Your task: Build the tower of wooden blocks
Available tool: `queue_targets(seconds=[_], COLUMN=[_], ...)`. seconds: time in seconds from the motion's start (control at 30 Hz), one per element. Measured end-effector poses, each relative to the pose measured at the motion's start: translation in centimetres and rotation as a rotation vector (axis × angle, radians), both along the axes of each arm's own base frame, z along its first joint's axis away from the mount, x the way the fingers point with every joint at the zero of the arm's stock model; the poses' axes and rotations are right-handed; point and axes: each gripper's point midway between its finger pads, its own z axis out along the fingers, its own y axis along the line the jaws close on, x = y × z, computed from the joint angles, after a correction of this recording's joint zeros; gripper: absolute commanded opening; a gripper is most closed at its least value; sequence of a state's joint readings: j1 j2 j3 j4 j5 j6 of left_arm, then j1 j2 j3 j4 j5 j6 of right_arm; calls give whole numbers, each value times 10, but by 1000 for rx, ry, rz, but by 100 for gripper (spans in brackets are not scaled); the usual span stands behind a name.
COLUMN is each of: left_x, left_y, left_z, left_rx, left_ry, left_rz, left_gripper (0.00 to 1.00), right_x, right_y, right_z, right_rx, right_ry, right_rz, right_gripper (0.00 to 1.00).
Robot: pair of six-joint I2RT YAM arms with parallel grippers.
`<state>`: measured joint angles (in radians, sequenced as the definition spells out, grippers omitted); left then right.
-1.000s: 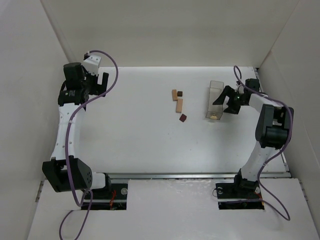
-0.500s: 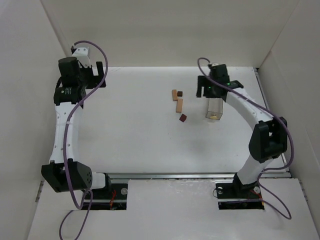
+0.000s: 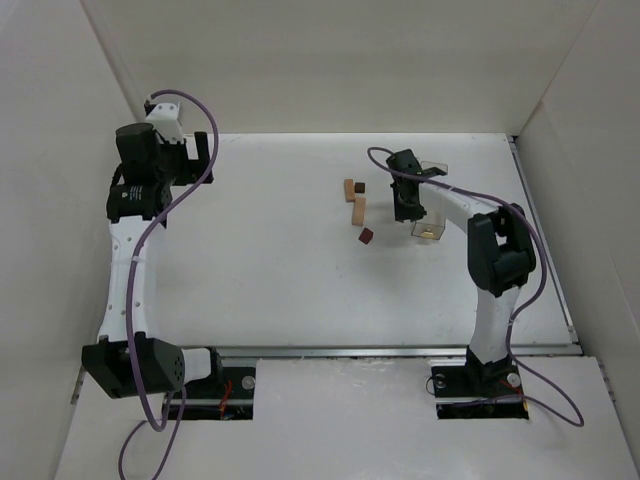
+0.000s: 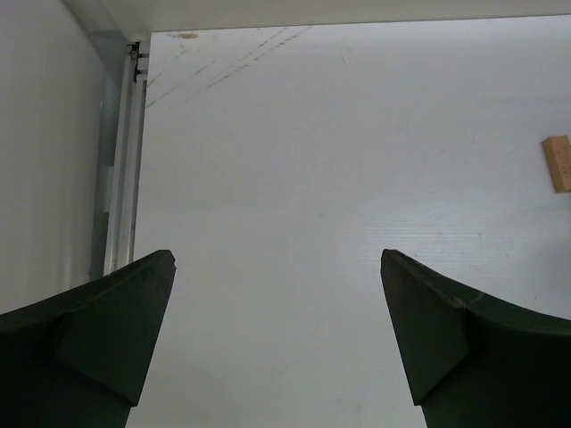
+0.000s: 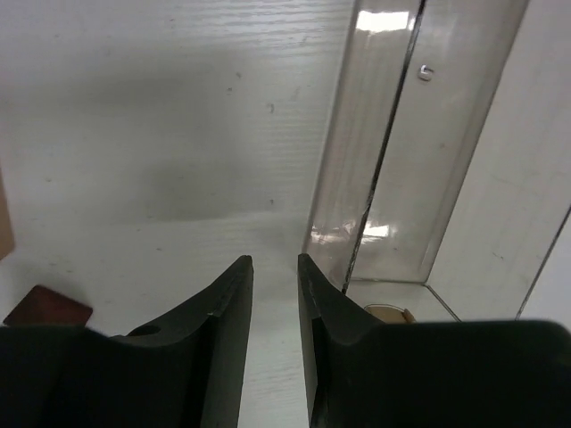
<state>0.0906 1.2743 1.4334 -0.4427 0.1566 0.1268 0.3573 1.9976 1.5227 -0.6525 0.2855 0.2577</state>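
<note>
The wood pieces lie loose on the white table: a short tan block (image 3: pixel 349 187) with a dark cube (image 3: pixel 360 186) beside it, a tan bar (image 3: pixel 359 209) just below, and a second dark reddish-brown cube (image 3: pixel 366 236) nearer me. My right gripper (image 3: pixel 407 208) hangs low between these pieces and the clear box. In the right wrist view its jaws (image 5: pixel 275 260) stand a narrow gap apart with only table between them, and the reddish cube (image 5: pixel 49 306) shows at lower left. My left gripper (image 4: pixel 277 259) is wide open and empty at the far left; the tan block (image 4: pixel 558 163) shows at its right edge.
A clear plastic box (image 3: pixel 432 205) lies right of my right gripper, close to its right finger (image 5: pixel 339 312), with a small tan piece (image 5: pixel 388 313) inside it. White walls enclose the table on three sides.
My right arm has swung left, from the box's right side to the gap between the box and the wood pieces, and its jaws have narrowed. The left arm shifted only slightly.
</note>
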Motion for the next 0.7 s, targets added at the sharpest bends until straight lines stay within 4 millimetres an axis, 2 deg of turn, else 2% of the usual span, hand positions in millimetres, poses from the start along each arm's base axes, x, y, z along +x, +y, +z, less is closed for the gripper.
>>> queue_targets(seconds=[0.3, 0.4, 0.43, 0.5, 0.53, 0.6, 0.7], left_x=[-3, -3, -4, -5, -5, -5, -5], left_y=[4, 5, 5, 6, 6, 6, 5], left_z=[-3, -3, -3, -5, -6, -8, -10], left_rx=[22, 28, 30, 32, 32, 32, 31], left_ry=[2, -1, -2, 1, 2, 4, 7], left_rz=[13, 17, 16, 18, 18, 18, 16], left_gripper=[100, 100, 100, 100, 100, 100, 100], right_x=[1, 2, 2, 3, 4, 6, 16], right_y=[-26, -29, -27, -15, -4, 20, 69], right_z=[3, 6, 8, 17, 23, 32, 47], right_rx=[-88, -82, -65, -15, 17, 64, 122], right_ry=[-17, -17, -18, -33, -47, -69, -101], right_rz=[-85, -76, -61, -17, 17, 81, 184], right_gripper=[32, 44, 57, 73, 77, 79, 79])
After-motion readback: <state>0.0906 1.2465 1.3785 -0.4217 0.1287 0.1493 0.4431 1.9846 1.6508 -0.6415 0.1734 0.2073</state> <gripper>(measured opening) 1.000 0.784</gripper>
